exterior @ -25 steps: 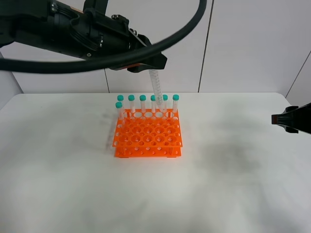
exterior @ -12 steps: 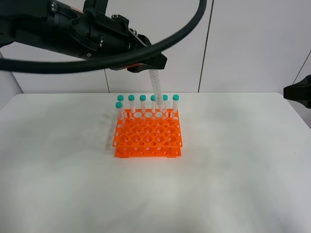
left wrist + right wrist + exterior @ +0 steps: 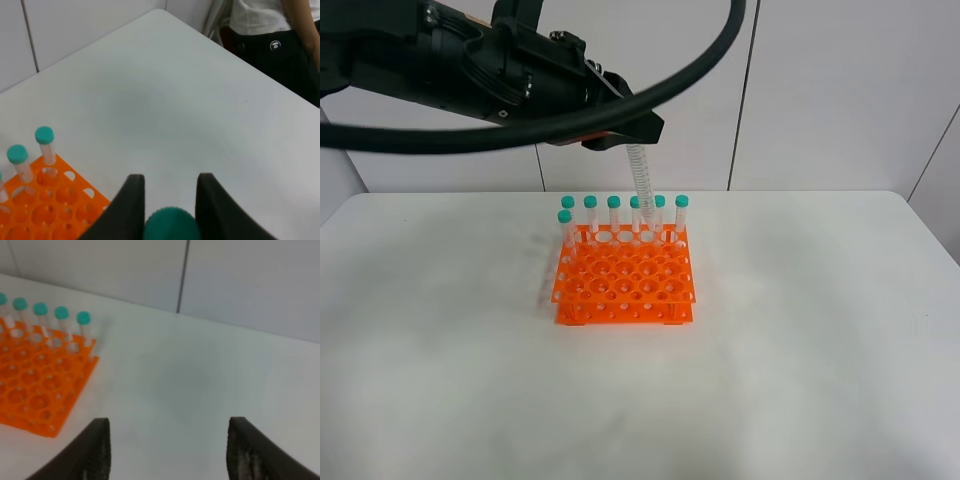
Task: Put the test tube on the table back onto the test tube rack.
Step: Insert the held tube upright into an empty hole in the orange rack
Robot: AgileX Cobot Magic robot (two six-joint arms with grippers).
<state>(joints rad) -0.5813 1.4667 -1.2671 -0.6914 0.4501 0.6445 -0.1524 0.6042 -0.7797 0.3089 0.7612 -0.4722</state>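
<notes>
White bench (image 3: 800,350) carried bright orange plastic grid rack (image 3: 625,285); left end effector (image 3: 169,185) pinched slim clear teal-capped test tube (image 3: 640,180) by its cap, tilted over rack's back row; right end effector (image 3: 167,440) spread

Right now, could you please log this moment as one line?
left gripper: shut on tube | tube: over rack, not yet seated | right gripper: open, empty

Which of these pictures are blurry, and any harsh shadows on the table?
Exterior high: sharp, even light, only a faint shadow beside the rack on the table. Left wrist: the teal cap between the jaws is out of focus. Right wrist: soft all over, jaws blurred.
</notes>
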